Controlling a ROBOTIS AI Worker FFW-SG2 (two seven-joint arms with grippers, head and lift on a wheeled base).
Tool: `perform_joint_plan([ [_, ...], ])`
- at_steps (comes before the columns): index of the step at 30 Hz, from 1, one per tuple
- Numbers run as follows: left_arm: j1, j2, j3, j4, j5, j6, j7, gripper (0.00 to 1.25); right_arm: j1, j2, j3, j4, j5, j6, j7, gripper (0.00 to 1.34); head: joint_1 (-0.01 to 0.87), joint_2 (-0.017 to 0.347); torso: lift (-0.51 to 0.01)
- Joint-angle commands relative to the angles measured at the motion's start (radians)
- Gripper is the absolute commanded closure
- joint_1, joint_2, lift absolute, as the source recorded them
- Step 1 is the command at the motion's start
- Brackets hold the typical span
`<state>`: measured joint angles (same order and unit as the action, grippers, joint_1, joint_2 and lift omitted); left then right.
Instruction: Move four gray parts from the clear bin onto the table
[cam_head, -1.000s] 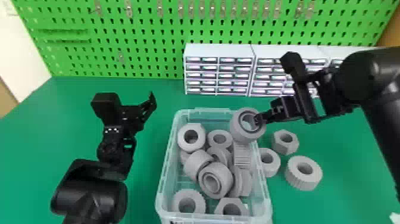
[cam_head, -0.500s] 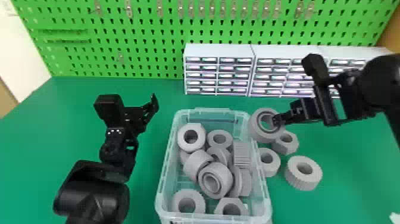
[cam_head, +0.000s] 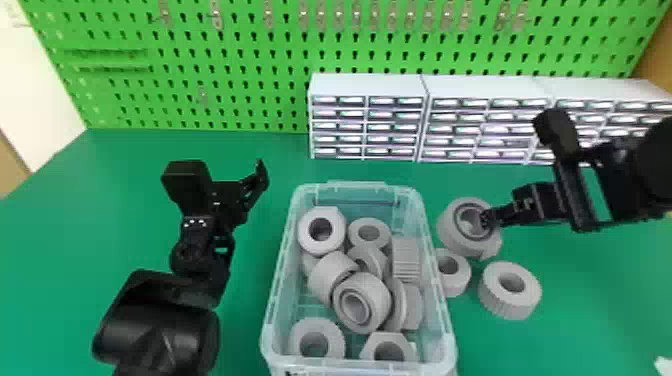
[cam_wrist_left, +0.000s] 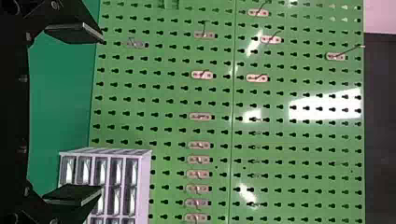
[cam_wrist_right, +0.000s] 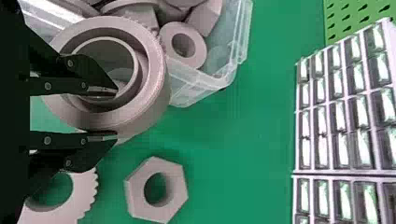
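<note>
Beside the clear bin, a ring mostly hides a nut (head view).

Workshop-type bench, I'd say: green pegboard with metal hooks, small-drawer parts cabinets along back of green tabletop.

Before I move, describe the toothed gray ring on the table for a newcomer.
Find the clear plastic bin. On the green table to its right, the toothed gray ring lies flat, ungripped. Its ridged wall sets it apart from the flat-sided gray hexagonal nut beside it.
</note>
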<state>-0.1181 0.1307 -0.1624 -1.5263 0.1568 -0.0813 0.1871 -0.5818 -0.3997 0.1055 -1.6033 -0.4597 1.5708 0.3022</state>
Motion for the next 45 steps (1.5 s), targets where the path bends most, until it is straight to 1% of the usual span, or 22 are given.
perform_joint_plan([
  [1, 0.000, 0.000, 0.001, 0.000, 0.001, 0.000, 0.002, 0.14, 0.030, -0.008, -0.010, -0.015, -0.004, 0.001, 0.000, 0.97, 0.693, 0.072, -0.052],
  [7, 0.000, 0.000, -0.002, 0.002, 0.001, 0.000, 0.006, 0.14, 0.073, -0.024, -0.026, -0.026, -0.017, 0.001, 0.000, 0.97, 0.693, 0.072, -0.052],
  [12, 0.000, 0.000, -0.002, 0.005, 0.001, 0.000, 0.008, 0.14, 0.100, -0.028, -0.030, -0.036, -0.025, 0.001, 0.000, 0.97, 0.693, 0.072, -0.052],
  [17, 0.000, 0.000, -0.003, 0.005, 0.001, 0.000, 0.008, 0.14, 0.114, -0.047, -0.006, -0.046, -0.047, 0.001, 0.000, 0.97, 0.693, 0.072, -0.052],
  [22, 0.000, 0.000, -0.003, 0.005, 0.000, 0.000, 0.009, 0.14, 0.120, -0.051, 0.011, -0.056, -0.057, 0.001, -0.002, 0.97, 0.693, 0.072, -0.052],
  [24, -0.002, -0.002, -0.002, 0.005, 0.000, 0.000, 0.009, 0.14, 0.122, -0.061, 0.025, -0.066, -0.071, 0.001, -0.002, 0.97, 0.693, 0.072, -0.052],
  [28, -0.003, -0.002, 0.001, 0.006, 0.000, 0.000, 0.009, 0.14, 0.123, -0.096, 0.083, -0.073, -0.122, 0.001, -0.002, 0.97, 0.693, 0.072, -0.052],
  [29, -0.003, -0.002, 0.001, 0.005, 0.000, 0.000, 0.009, 0.14, 0.125, -0.100, 0.092, -0.075, -0.128, 0.001, -0.002, 0.97, 0.693, 0.072, -0.052],
  [35, -0.003, -0.003, 0.003, 0.006, 0.000, 0.000, 0.009, 0.14, 0.140, -0.105, 0.117, -0.075, -0.142, 0.001, -0.002, 0.97, 0.693, 0.072, -0.052],
  [45, -0.008, -0.003, 0.011, 0.005, 0.000, -0.002, 0.009, 0.14, 0.140, -0.105, 0.154, -0.072, -0.140, 0.001, -0.002, 0.97, 0.693, 0.072, -0.052],
])
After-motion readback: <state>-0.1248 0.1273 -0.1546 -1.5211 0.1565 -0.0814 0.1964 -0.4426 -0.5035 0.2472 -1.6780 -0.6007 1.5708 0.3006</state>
